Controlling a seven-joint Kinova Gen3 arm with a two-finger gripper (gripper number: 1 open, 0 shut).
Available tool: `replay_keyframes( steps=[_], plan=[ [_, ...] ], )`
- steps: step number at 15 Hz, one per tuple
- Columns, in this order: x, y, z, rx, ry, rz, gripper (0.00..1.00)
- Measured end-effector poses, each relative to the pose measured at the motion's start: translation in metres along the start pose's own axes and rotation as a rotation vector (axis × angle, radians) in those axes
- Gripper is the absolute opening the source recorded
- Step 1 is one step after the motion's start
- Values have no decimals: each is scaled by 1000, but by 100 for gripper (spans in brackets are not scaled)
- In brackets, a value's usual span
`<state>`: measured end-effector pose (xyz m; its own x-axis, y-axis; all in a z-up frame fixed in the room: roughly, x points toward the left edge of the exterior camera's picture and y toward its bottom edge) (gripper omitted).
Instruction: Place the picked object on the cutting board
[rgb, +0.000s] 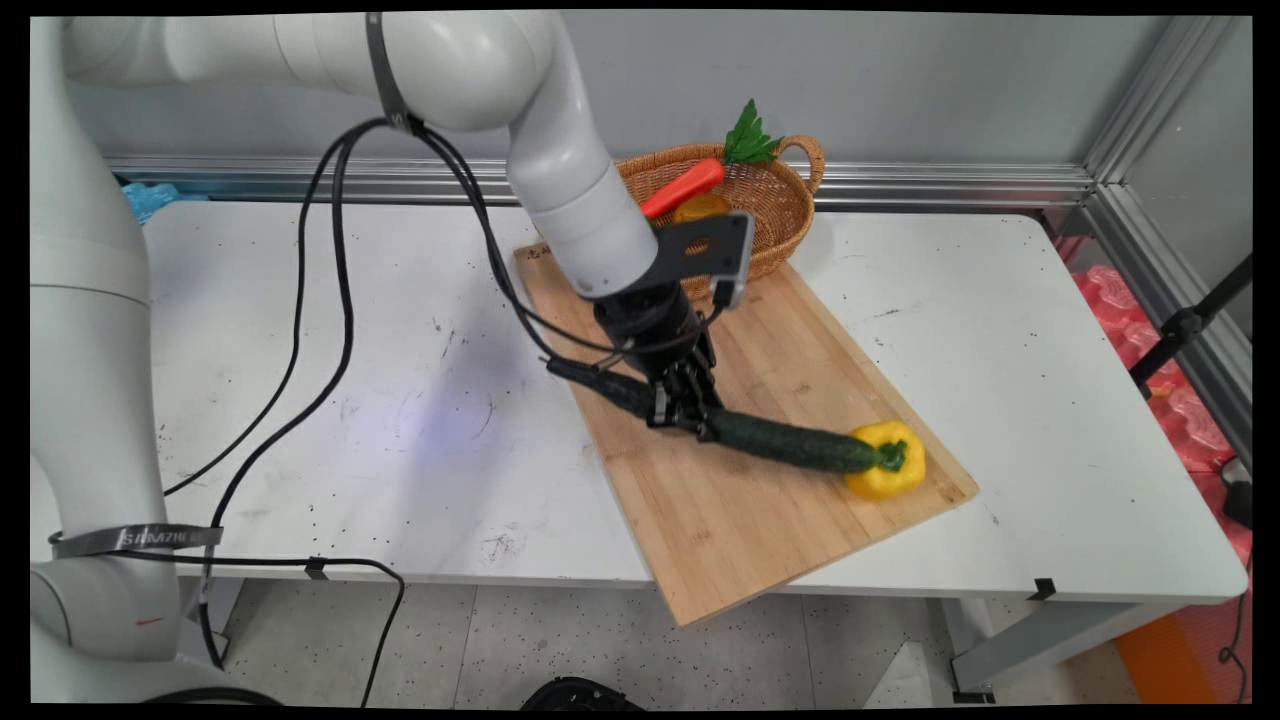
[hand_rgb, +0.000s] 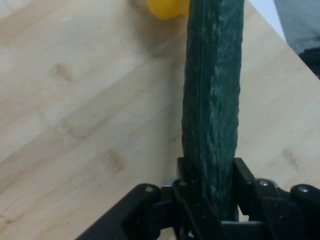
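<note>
Two fingers (hand_rgb: 187, 172) of the claw (rgb: 684, 408) pinch a cucumber (rgb: 790, 442) near its middle, over a wooden board (rgb: 740, 520) on the white surface (rgb: 380, 420). One end of the cucumber touches a yellow pepper (rgb: 885, 462) lying on the board. Behind the board stands a basket (rgb: 775, 200) with a carrot (rgb: 685, 186) inside.

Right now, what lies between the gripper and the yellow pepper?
The cucumber: the gripper is shut on it, and its far end reaches the pepper on the board. Main view shows this.
</note>
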<state>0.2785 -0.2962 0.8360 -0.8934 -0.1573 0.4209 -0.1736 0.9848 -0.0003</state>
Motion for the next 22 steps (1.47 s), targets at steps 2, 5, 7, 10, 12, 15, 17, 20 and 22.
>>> replay_keyframes(
  steps=[2,5,7,10,12,15,17,20,22],
  plan=[
    [-3,2,6,-11,-4,15,0],
    [-8,4,15,-21,-7,36,0],
    [-11,4,20,-25,-7,49,0],
    [-13,2,27,-27,-2,63,0],
    [-13,1,31,-26,4,70,0],
    [-11,-1,38,-21,19,81,0],
    [-9,-3,42,-19,29,83,100],
    [-8,-5,46,-20,37,85,100],
    [-8,-6,47,-22,42,83,100]
  ],
)
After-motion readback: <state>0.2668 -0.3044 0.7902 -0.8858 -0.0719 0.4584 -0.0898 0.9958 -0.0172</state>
